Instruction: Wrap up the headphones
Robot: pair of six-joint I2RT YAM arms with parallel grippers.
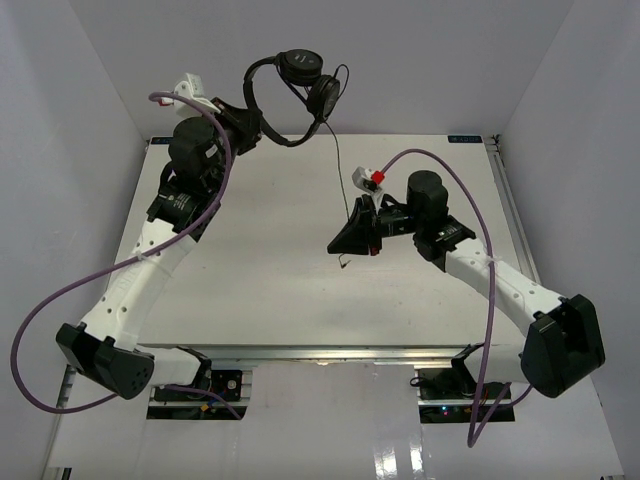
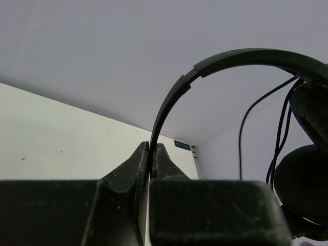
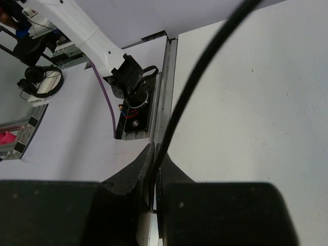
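The black headphones (image 1: 298, 66) hang in the air at the back of the table, in front of the rear wall. My left gripper (image 1: 260, 128) is shut on the middle of their thin headband (image 2: 246, 56). In the left wrist view the gripper (image 2: 152, 149) pinches the band, and the two padded earcups (image 2: 307, 174) sit at the right edge. The thin black cord (image 1: 337, 170) drops from the earcups to my right gripper (image 1: 340, 245), well above the middle of the table. In the right wrist view that gripper (image 3: 156, 154) is shut on the cord (image 3: 205, 66). A short cord tail (image 1: 342, 262) sticks out below it.
The white table (image 1: 250, 260) is boxed in by white walls at the back and both sides. Thick purple cables (image 1: 60, 300) loop off both arms. The left arm's base (image 3: 130, 77) and the metal rail (image 1: 320, 352) line the near edge.
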